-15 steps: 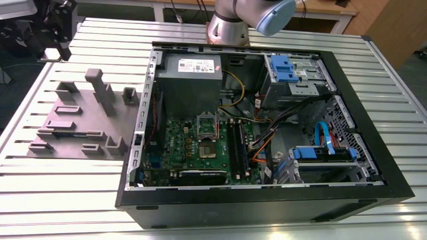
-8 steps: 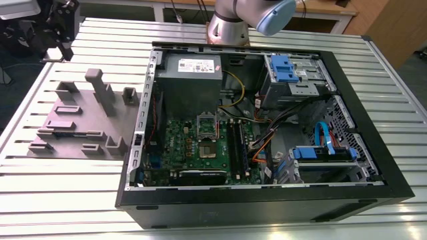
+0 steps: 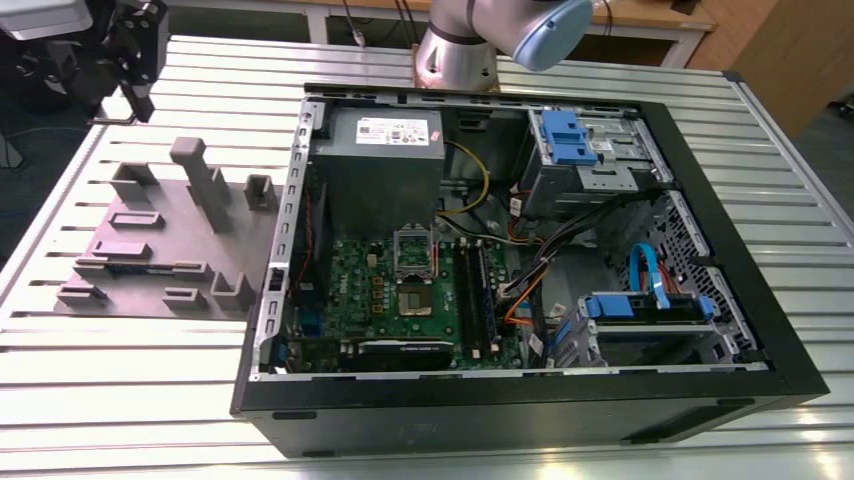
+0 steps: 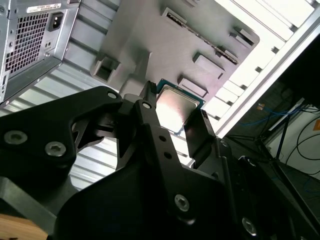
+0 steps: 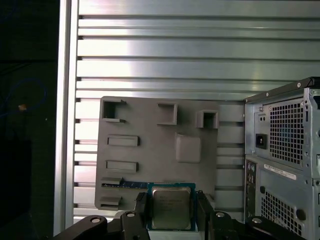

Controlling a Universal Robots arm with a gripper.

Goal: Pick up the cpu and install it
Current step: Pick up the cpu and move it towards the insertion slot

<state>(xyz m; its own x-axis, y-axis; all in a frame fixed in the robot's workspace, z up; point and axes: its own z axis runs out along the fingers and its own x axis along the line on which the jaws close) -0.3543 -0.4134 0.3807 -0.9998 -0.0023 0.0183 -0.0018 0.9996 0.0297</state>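
**Cpu (image 5: pixel 171 206) gripped in claw (image 5: pixel 171 212), held off the fixture (image 5: pixel 150 160)**

Claw state: closed down to the width of the cpu. In both wrist views the two black fingers (image 5: pixel 141 207) bear on two opposite side edges of the chip. The silvery lid faces the first wrist camera, with a greenish rim of board showing round it. Nothing else is in the grip.

Position: in the exterior view the claw hangs in the upper left of the frame. It is over the slatted counter (image 3: pixel 134 350), above the far end of the grey fixture and apart from it. The cpu is therefore in the air, off the fixture. It is well apart from the open computer case (image 3: pixel 747 330) that takes the centre and right of the frame. The motherboard (image 3: pixel 387 290) lies flat inside the case, with the socket (image 3: pixel 415 297) near its middle. The socket's frame stands open.

Handling (judgement):
- The chip should be light, stiff and flat.
- The metal lid looks smooth and probably slippery, so the side edges, as gripped now, are the sound place to hold it.
- The underside contacts are likely delicate and should not be touched or scraped.
- The thin edges give the fingers little to bear on, so tilting in the grip is the main risk.
- In the first wrist view the chip sits square between the fingers.
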